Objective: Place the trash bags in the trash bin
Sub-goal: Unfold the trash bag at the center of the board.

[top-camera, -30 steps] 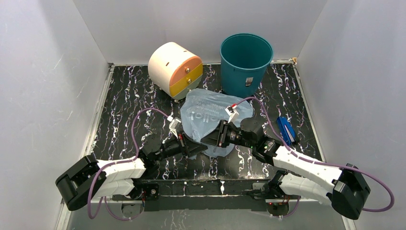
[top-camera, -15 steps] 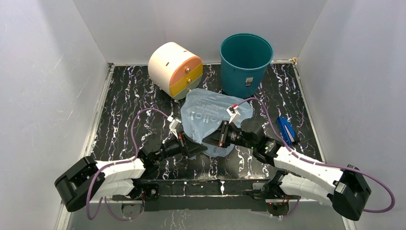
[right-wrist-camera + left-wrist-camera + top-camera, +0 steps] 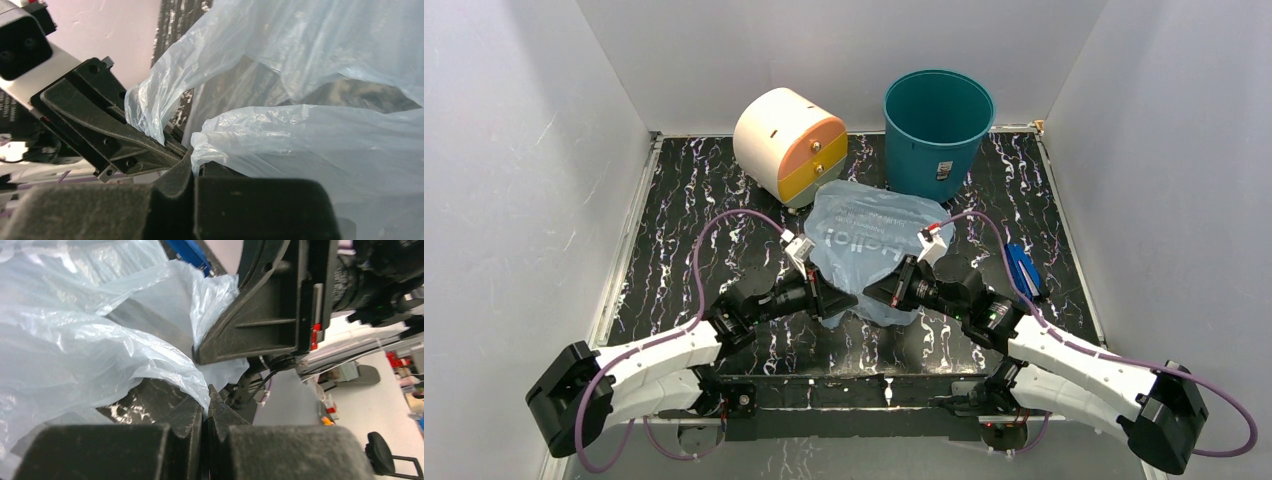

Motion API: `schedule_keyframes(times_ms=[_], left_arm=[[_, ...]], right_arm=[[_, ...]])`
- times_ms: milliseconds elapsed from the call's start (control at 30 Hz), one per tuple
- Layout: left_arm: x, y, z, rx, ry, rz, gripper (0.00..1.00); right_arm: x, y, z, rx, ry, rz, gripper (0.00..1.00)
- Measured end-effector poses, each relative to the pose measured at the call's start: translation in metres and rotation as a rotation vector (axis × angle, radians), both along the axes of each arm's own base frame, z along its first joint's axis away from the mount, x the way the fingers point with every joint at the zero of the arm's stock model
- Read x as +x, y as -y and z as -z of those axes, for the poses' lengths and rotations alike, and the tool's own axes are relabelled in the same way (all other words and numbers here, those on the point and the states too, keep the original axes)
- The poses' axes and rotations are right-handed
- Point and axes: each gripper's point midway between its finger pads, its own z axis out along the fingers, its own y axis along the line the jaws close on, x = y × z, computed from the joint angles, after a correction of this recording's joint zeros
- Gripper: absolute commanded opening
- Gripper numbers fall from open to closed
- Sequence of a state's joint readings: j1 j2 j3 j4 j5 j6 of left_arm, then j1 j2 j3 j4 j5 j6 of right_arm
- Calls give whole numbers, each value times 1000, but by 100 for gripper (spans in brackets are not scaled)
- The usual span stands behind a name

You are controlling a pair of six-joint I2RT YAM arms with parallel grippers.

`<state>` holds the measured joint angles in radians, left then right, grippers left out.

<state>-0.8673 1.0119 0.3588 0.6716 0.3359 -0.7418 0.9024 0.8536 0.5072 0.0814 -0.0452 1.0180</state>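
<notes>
**Desk:** What's in front of you, biggest first?

**Me:** I'm looking at the black marbled counter (image 3: 684,200), with both arms bolted along its near edge. At the far edge stands the teal trash bin (image 3: 936,140). It is upright with its mouth open, and a small white label shows low on its side. Near it on the left sits a cream and orange drum-shaped box (image 3: 786,145).

**Desk:** And the bag?

**Me:** The pale blue trash bag (image 3: 869,240) is held up by both grippers above the counter in front of the bin. Its white "Hello" lettering faces up and its far edge reaches close to the bin's base. I see none of it inside the bin.

**Desk:** The jaws?

**Me:** Both arms reach in to the bag's near edge. My left wrist view shows the left jaws together, with a fold of the film pinched at their tips. My right wrist view shows the right jaws clamped on another fold of it. The two sets of tips sit just beside each other.

**Desk:** Anything smaller?

**Me:** There's a small dark blue flat object (image 3: 1021,268) on the counter, right of the bag and apart from it.
</notes>
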Motion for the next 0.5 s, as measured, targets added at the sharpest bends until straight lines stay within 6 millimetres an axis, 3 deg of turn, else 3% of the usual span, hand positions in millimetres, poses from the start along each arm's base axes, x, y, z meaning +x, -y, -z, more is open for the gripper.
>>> schedule_keyframes(times_ms=[200, 300, 400, 433, 500], left_arm=[[1, -14, 34, 155, -47, -37, 0], [6, -23, 38, 240, -46, -76, 0], [20, -26, 13, 320, 9, -114, 0], [28, -26, -5, 338, 44, -129, 0], [47, -24, -49, 371, 132, -165, 0]], right_arm=[[11, 18, 24, -126, 11, 78, 0], [20, 35, 37, -257, 42, 130, 0], [32, 45, 21, -349, 120, 156, 0], [38, 46, 9, -370, 158, 160, 0], [54, 42, -39, -387, 280, 166, 0]])
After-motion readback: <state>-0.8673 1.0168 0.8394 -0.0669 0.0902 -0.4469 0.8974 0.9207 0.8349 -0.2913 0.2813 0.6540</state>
